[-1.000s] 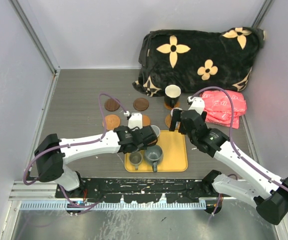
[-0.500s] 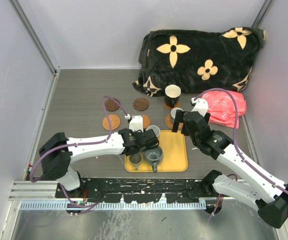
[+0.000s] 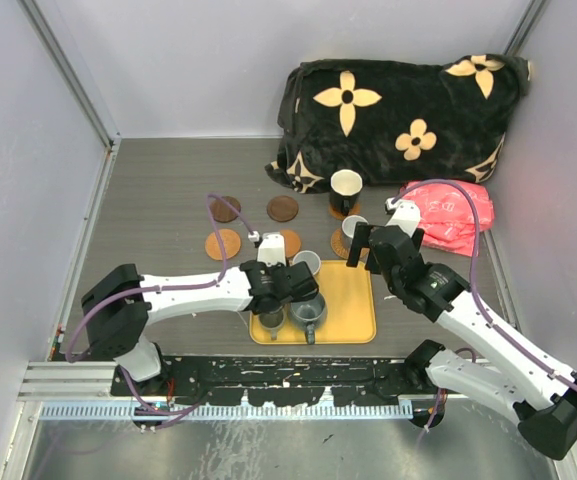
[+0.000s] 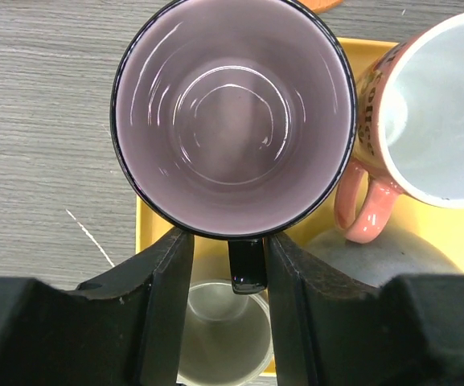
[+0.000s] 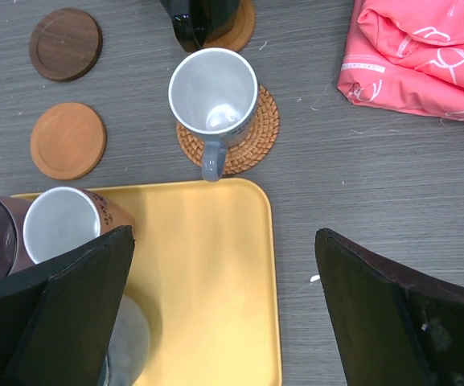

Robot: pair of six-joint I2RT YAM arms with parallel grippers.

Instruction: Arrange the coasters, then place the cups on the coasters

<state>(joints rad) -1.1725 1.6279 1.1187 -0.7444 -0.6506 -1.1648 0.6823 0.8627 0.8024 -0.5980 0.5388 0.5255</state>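
The translucent purple cup (image 4: pixel 232 112) sits at the yellow tray's (image 3: pixel 353 300) far left corner. My left gripper (image 4: pixel 230 241) is open, its jaws narrow around the cup's dark handle (image 4: pixel 246 265), with a slit of yellow showing on the left. Beside it stand the white cup with a pink outside (image 4: pixel 441 104), a grey cup (image 3: pixel 308 312) and the small olive cup (image 4: pixel 223 338). Another grey cup (image 5: pixel 213 90) rests on the wicker coaster (image 5: pixel 256 137). The black cup (image 3: pixel 346 187) stands on an orange-brown coaster. My right gripper (image 5: pixel 223 233) hangs wide open above the tray's right edge.
Two dark brown coasters (image 3: pixel 225 209) (image 3: pixel 283 208) and two orange-brown ones (image 3: pixel 223 243) (image 3: pixel 290 241) lie bare beyond the tray. A black flowered blanket (image 3: pixel 398 110) fills the back right, with a pink cloth (image 3: pixel 448 215) next to it. Walls close in both sides.
My left gripper has come nearer over the tray's left corner and its jaws have narrowed around the purple cup's handle. The right arm has drawn back slightly.
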